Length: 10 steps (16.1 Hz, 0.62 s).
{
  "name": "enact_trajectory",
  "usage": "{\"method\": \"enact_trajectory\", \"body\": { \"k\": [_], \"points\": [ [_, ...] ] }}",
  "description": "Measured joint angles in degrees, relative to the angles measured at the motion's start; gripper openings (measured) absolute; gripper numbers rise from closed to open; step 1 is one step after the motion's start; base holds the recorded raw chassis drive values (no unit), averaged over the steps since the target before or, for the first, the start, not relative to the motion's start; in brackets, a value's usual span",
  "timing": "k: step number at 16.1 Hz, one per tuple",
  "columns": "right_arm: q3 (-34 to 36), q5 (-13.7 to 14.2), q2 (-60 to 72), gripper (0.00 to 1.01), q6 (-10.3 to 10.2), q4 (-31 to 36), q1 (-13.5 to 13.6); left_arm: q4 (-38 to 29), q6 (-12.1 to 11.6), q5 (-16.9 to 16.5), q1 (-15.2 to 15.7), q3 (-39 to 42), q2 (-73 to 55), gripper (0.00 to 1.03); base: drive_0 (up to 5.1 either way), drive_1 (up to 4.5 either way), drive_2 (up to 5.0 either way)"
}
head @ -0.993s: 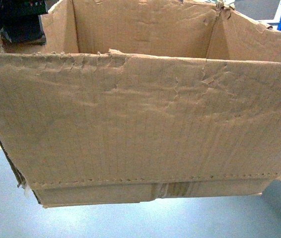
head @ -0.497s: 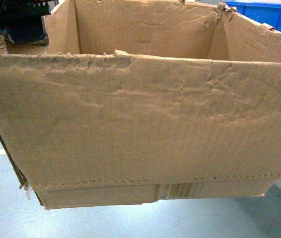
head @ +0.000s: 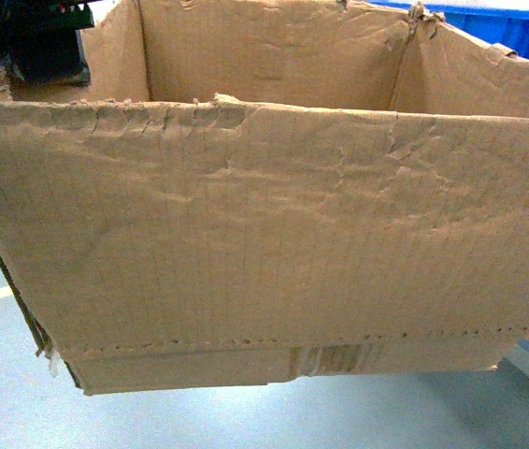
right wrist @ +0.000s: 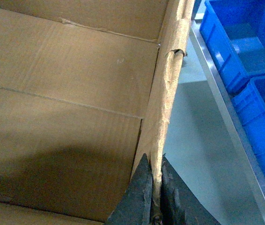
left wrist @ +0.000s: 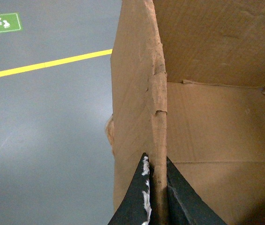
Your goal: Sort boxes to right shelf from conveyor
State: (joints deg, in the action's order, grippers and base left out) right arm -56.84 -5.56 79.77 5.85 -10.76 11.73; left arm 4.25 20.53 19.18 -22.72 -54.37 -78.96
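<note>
Grey floor [left wrist: 43, 140] with yellow line [left wrist: 48, 63] and green sign [left wrist: 0, 23] at 10 o'clock in the left wrist view; left gripper [left wrist: 155, 197], black jaws closed tight on the torn left wall of the carton [head: 264, 234]; carton, brown corrugated, open-topped, fills the head view, off the floor, perforated line and tape patch [head: 330, 357] at 6 o'clock; right gripper [right wrist: 155, 197], jaws pinching the carton's right wall; steel rail [right wrist: 226, 117] and blue bins [right wrist: 245, 47] at 2 o'clock in the right wrist view.
</note>
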Motion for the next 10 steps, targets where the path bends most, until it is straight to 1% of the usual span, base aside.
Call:
{"method": "enact_trajectory", "body": {
  "k": [10],
  "points": [
    [0.0, 0.0, 0.0, 0.02, 0.0, 0.0, 0.0, 0.0, 0.0, 0.0, 0.0, 0.0, 0.0, 0.02, -0.9, -0.91, -0.9]
  ]
}}
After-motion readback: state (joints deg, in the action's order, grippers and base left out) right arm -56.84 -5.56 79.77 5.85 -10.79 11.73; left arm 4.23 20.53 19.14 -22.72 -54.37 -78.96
